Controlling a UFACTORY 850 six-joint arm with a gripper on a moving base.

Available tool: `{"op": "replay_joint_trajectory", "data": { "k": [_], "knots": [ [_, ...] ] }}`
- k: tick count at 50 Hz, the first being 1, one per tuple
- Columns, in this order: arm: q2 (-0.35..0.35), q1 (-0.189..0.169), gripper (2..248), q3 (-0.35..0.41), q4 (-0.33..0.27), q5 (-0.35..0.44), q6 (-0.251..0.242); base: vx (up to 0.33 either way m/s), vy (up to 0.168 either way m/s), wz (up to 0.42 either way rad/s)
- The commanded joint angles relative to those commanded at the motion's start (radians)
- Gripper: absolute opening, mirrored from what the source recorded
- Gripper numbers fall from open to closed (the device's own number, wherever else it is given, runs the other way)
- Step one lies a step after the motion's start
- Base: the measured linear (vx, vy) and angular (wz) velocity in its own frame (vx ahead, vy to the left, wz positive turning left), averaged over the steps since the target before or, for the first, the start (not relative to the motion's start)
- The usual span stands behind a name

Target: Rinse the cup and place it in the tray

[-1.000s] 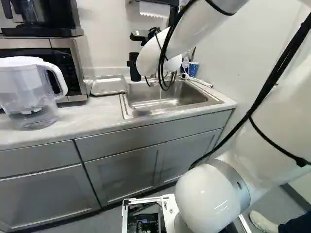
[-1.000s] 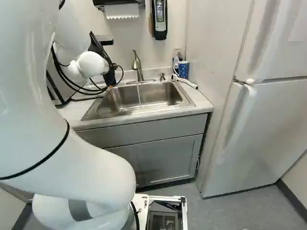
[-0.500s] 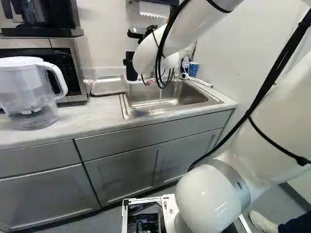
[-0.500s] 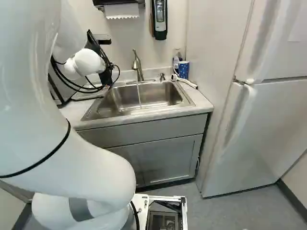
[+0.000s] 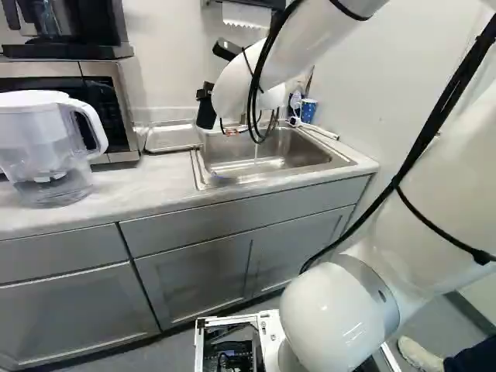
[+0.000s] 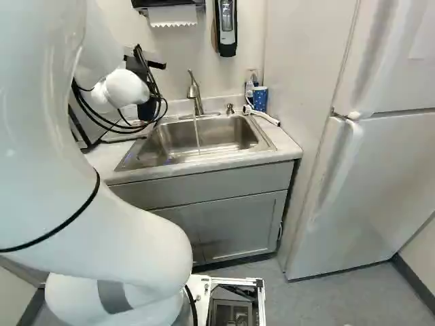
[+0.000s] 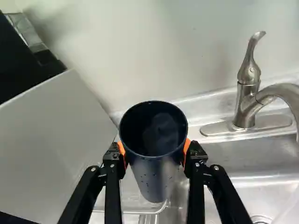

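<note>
At the end of my arm, my gripper (image 5: 207, 91) is by the dark cup (image 5: 206, 116), above the back counter between tray and sink in the left base view. The wrist view has my gripper (image 7: 155, 151) shut on the cup (image 7: 152, 175), an orange pad against each side; its open mouth and wet wall show. The metal tray (image 5: 172, 137) lies on the counter left of the sink (image 5: 267, 161), its edge partly hidden beneath the cup in the wrist view. Water runs from the faucet (image 6: 194, 92) into the sink.
A microwave (image 5: 124, 101) stands left of the tray, a water pitcher (image 5: 46, 151) nearer on the counter. Behind the sink's right corner is a blue cup (image 6: 259, 98). A soap dispenser (image 6: 225, 27) hangs on the wall; a fridge (image 6: 380, 163) stands at the right.
My wrist has shifted slightly left in the left base view and turned, carrying the held cup with it; the cup now leans there. The base has stayed put.
</note>
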Motion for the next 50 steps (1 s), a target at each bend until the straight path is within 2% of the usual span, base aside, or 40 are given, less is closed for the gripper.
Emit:
{"op": "replay_joint_trajectory", "data": {
  "k": [50],
  "knots": [
    [0.000,0.000,126,0.000,0.000,0.000,0.525,0.000,0.000,0.000]
  ]
}}
